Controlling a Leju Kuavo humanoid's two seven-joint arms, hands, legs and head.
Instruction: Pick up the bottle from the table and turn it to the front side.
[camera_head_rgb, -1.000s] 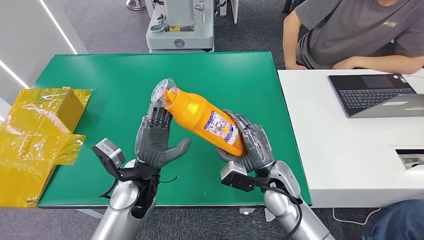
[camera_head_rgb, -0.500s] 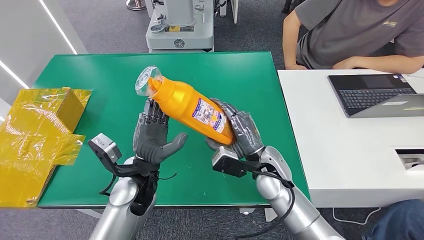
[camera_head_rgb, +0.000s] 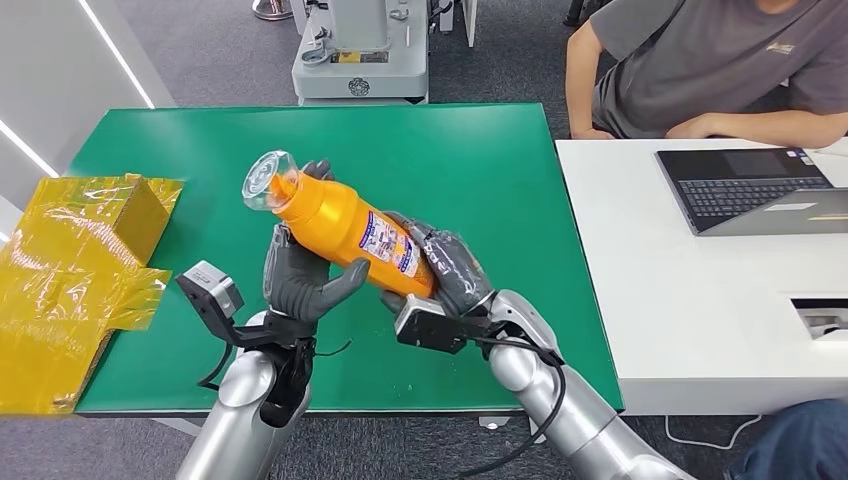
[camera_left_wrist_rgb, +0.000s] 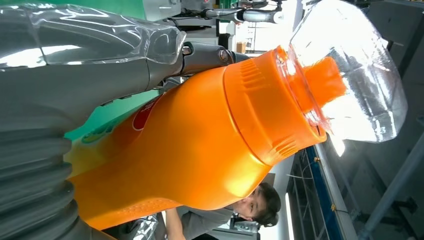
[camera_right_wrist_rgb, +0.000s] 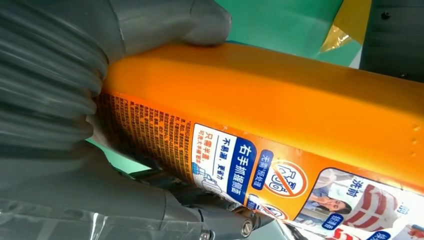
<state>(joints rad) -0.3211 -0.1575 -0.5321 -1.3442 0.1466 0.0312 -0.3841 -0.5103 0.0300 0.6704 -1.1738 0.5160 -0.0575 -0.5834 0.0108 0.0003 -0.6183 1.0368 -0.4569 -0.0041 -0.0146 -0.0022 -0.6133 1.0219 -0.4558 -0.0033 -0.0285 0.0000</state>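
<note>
An orange bottle (camera_head_rgb: 345, 225) with a clear cap (camera_head_rgb: 268, 181) is held tilted above the green table (camera_head_rgb: 480, 160), cap toward the far left, printed label (camera_head_rgb: 388, 243) facing up. My right hand (camera_head_rgb: 446, 266) grips its base end; the right wrist view shows the bottle (camera_right_wrist_rgb: 280, 110) close up with the thumb (camera_right_wrist_rgb: 165, 22) pressed on its side. My left hand (camera_head_rgb: 300, 277) stands upright under the shoulder of the bottle, fingers straight behind it, fingertips showing above. In the left wrist view the bottle (camera_left_wrist_rgb: 200, 145) lies against that hand's palm (camera_left_wrist_rgb: 75, 80), fingers not curled round it.
A yellow film-wrapped box (camera_head_rgb: 80, 260) lies at the table's left edge. To the right stands a white table (camera_head_rgb: 700, 310) with a laptop (camera_head_rgb: 750, 185), and a person (camera_head_rgb: 700, 70) sits behind it. A grey machine (camera_head_rgb: 360, 50) stands beyond the far edge.
My right hand has carried the bottle left and a little farther away, bringing it against the left hand's palm. The left hand has barely moved.
</note>
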